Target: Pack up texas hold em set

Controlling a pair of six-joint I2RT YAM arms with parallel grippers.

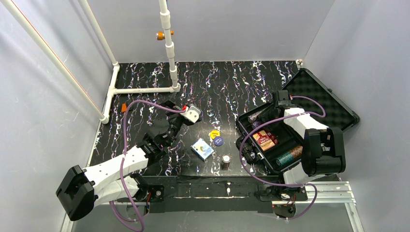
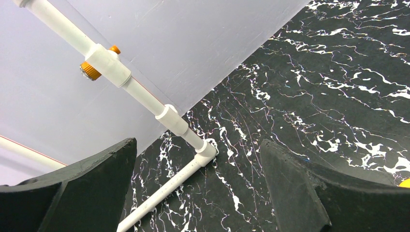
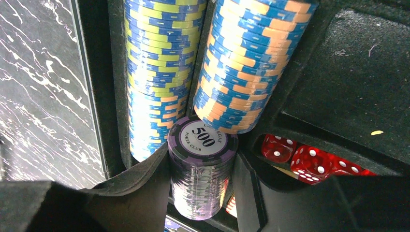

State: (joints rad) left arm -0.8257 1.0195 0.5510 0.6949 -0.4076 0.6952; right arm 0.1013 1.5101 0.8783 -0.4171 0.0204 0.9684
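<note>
While elbow-high — right arm [image 1: 303, 123] over case [image 1: 333, 107]

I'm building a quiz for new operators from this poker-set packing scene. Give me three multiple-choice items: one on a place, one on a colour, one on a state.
1. Where is the blue card deck relative to the open case?
A. inside it
B. on the table, to its left
C. on its lid

2. What colour are the dice in the case?
A. red
B. green
C. black

3. What state is the left end effector in?
A. open and empty
B. shut on a chip
C. shut on a deck

Answers:
1 B: the top view shows the deck lying on the marbled tabletop outside the case.
2 A: the right wrist view shows red dice with white pips.
3 A: the left wrist view shows its fingers wide apart with nothing between them.
</note>
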